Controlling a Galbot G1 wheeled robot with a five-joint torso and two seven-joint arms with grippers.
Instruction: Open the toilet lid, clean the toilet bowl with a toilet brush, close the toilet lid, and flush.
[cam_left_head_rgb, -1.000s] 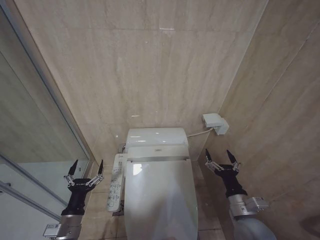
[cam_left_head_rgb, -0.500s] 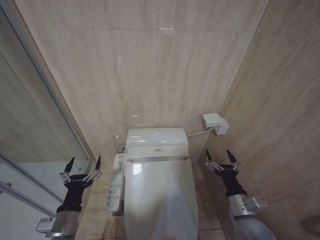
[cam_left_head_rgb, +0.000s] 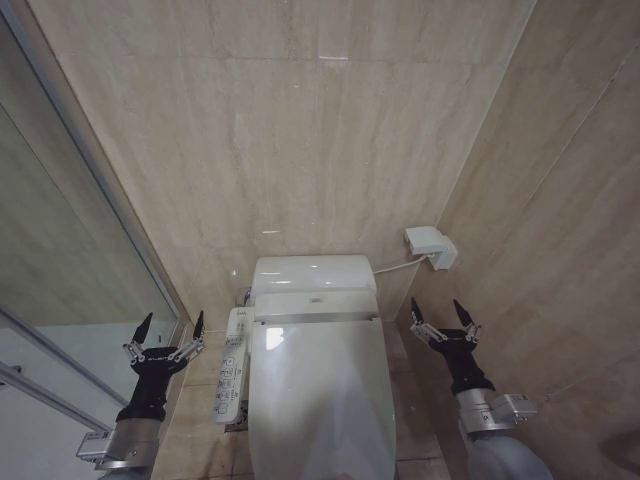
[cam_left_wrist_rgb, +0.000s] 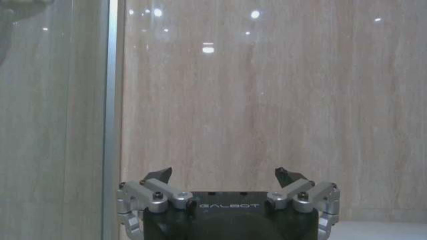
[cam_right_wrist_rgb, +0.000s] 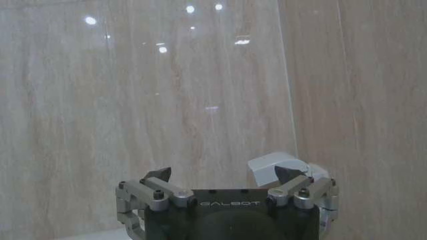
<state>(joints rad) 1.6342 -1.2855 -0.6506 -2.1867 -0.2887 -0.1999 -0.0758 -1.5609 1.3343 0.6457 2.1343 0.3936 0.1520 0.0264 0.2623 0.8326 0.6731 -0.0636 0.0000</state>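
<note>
The glossy white toilet lid (cam_left_head_rgb: 320, 400) lies closed over the toilet bowl, which it hides; the white bidet unit and tank (cam_left_head_rgb: 313, 285) sit behind it against the wall. My left gripper (cam_left_head_rgb: 171, 324) is held open in the air left of the toilet, beside the button panel. In the left wrist view the left gripper (cam_left_wrist_rgb: 224, 175) faces the beige wall with nothing between its fingers. My right gripper (cam_left_head_rgb: 444, 311) is open too, raised to the right of the toilet, and the right gripper (cam_right_wrist_rgb: 224, 173) points at the wall. The toilet brush is out of view.
A long white button panel (cam_left_head_rgb: 231, 375) runs along the toilet's left side. A glass partition with a metal frame (cam_left_head_rgb: 95, 190) stands on the left. A small white box (cam_left_head_rgb: 431, 247) with a cable is fixed to the right wall. Beige tiled walls close in on both sides.
My left arm has shifted slightly left and up from a second ago, then edged up a little. The right arm and the toilet have not moved.
</note>
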